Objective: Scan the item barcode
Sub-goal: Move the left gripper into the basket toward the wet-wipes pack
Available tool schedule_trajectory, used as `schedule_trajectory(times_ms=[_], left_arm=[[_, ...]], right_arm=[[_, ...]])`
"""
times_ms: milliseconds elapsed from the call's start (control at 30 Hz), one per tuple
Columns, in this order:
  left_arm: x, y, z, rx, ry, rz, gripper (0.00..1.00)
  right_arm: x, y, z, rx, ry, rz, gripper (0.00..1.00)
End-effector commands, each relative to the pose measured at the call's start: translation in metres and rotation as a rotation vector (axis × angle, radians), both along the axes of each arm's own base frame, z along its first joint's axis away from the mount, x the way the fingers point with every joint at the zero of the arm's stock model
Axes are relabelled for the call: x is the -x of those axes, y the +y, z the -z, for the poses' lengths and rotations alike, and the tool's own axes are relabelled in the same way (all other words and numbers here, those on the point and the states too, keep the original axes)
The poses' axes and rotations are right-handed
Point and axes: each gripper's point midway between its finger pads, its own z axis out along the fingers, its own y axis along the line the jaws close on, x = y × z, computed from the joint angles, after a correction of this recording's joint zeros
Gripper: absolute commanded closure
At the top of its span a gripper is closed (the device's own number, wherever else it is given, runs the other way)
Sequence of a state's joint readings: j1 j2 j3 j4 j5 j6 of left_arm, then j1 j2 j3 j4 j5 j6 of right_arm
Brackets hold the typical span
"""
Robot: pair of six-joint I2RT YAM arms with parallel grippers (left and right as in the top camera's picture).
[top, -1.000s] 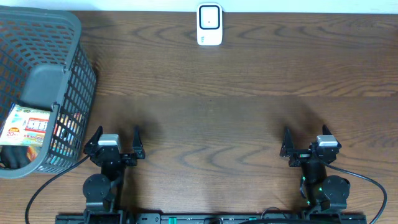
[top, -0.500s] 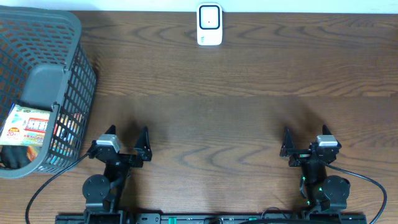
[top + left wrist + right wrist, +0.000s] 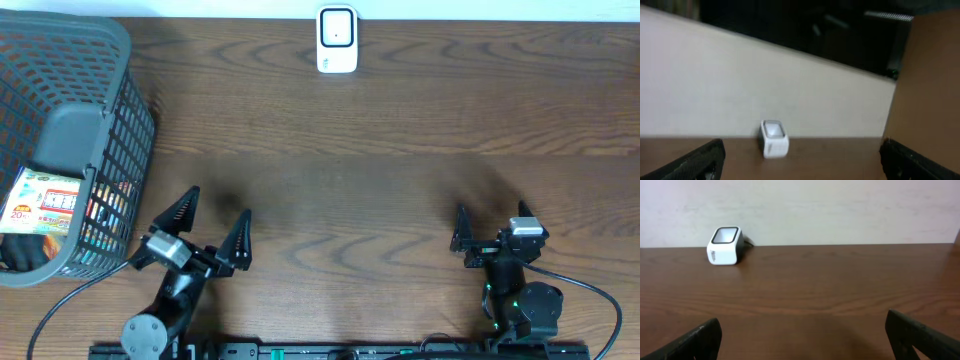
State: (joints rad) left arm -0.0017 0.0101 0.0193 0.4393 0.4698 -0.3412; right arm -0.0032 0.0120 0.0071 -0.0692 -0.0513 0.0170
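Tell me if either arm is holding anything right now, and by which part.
Nothing is held. The left gripper and the right gripper both stand open with nothing between their fingers; the package lies in the basket.

The dark brown wooden desk point(image 3: 400, 150) has wavy, darker grain all over. At its far left corner, the grey plastic lattice basket point(image 3: 135, 130) holds a white packet point(image 3: 45, 200) with green and orange-red print. At the far edge, the small white box scanner point(image 3: 338, 40) has a black-framed window. The left gripper point(image 3: 219, 202) and the right gripper point(image 3: 490, 212) are black.
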Motion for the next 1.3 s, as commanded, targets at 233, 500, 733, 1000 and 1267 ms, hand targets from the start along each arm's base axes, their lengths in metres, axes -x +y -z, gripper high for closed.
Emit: schedule_trajectory(times_ms=[233, 500, 733, 1000, 1267], left_arm=[[0.03, 0.003, -0.109, -0.026, -0.208, -0.036, 0.02], [-0.018, 0.0, -0.149, -0.036, -0.03, -0.011, 0.02], [-0.082, 0.007, -0.153, -0.146, 0.369, -0.065, 0.02], [-0.115, 0.09, -0.177, -0.363, 0.62, -0.509, 0.02], [-0.091, 0.205, -0.195, -0.329, 0.696, -1.077, 0.02]], right_arm=[[0.0, 0.002, 0.0, 0.004, -0.001, -0.004, 0.01], [0.0, 0.002, 0.0, 0.004, -0.001, -0.004, 0.01], [0.0, 0.002, 0.0, 0.004, -0.001, -0.004, 0.01], [0.0, 0.002, 0.0, 0.004, -0.001, -0.004, 0.01], [0.0, 0.002, 0.0, 0.004, -0.001, -0.004, 0.01]])
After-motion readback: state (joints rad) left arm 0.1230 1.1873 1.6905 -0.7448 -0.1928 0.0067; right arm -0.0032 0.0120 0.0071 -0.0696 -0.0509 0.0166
